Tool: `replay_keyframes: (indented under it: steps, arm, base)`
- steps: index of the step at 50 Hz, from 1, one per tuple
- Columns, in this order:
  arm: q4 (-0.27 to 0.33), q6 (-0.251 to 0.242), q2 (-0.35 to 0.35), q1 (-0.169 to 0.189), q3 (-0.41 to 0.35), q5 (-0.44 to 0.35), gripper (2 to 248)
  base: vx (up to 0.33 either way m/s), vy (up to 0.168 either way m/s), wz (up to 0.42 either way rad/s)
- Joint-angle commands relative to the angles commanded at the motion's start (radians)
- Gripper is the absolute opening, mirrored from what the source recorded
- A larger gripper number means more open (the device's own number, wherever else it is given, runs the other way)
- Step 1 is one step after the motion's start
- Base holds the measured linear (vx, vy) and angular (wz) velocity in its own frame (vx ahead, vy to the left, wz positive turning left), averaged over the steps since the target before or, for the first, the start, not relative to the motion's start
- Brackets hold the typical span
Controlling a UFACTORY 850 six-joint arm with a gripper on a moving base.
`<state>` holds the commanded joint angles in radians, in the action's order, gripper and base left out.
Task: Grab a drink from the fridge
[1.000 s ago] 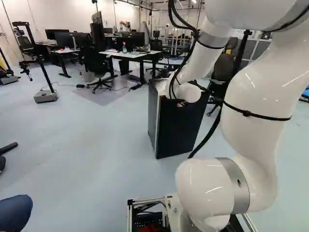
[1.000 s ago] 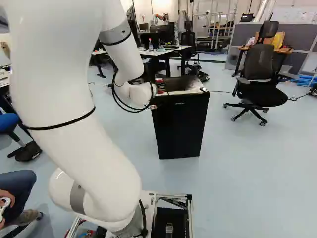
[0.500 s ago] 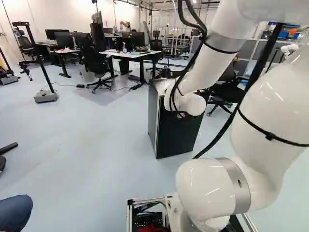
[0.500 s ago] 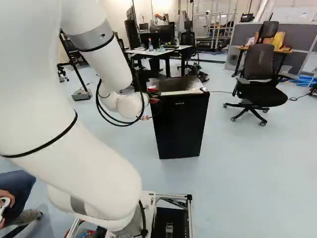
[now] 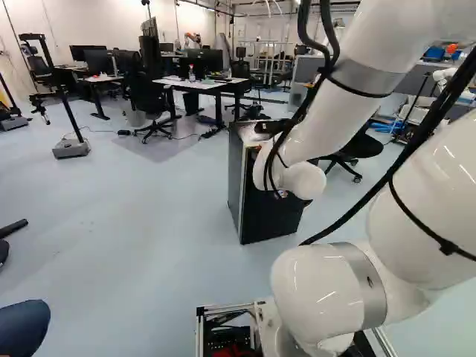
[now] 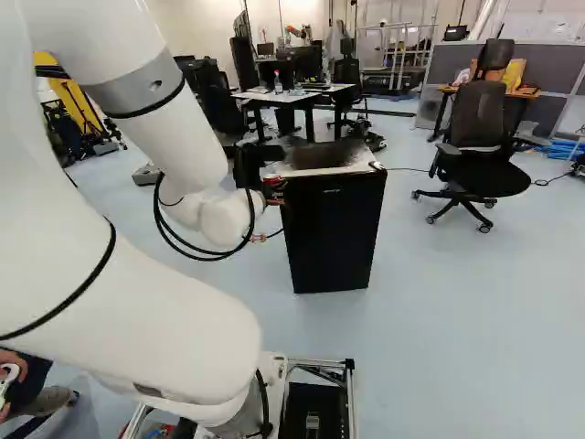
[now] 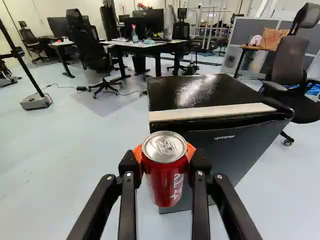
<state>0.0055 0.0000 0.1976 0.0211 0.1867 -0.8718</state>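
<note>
With 12 o'clock pointing straight ahead of the gripper (image 6: 265, 178), 1 red can (image 7: 156, 182) is sitting between its 2 black fingers. Their orange pads (image 7: 190, 150) are pressing on it from 9 o'clock and 3 o'clock. The gripper is gripping the can, its fingers standing apart by the can's width. The can is standing roughly upright, showing its silver lid and pull tab.

The black fridge (image 7: 240, 160) is standing just beyond the can, spreading from 12 o'clock toward 2 o'clock. Its dark top is shining under the light, and a pale strip is running along the near edge. Whether the can is touching the fridge, I am not able to tell.

In the right base view the white arm (image 6: 137, 311) is rising from the joint at the foot and bending over toward the fridge, reaching its near corner on the 11 o'clock side. Black cables (image 6: 183, 252) are looping beside the wrist.

Farther out from the gripper, a white-topped desk (image 7: 150, 46) is standing toward 12 o'clock, 1 dark office chair (image 7: 290, 60) is standing toward 2 o'clock, and a wheeled stand (image 7: 36, 102) is resting toward 10 o'clock.
</note>
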Motion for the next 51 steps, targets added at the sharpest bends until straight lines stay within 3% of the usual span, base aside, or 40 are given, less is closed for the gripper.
replay_keyframes:
  steps: [25, 51]
  arm:
    - [-0.005, 0.0, 0.068, -0.018, -0.083, -0.001, 100]
    - [-0.006, 0.0, 0.082, -0.021, -0.099, -0.001, 100]
  base:
    - [0.0, 0.0, 0.0]
    - [0.0, 0.0, 0.0]
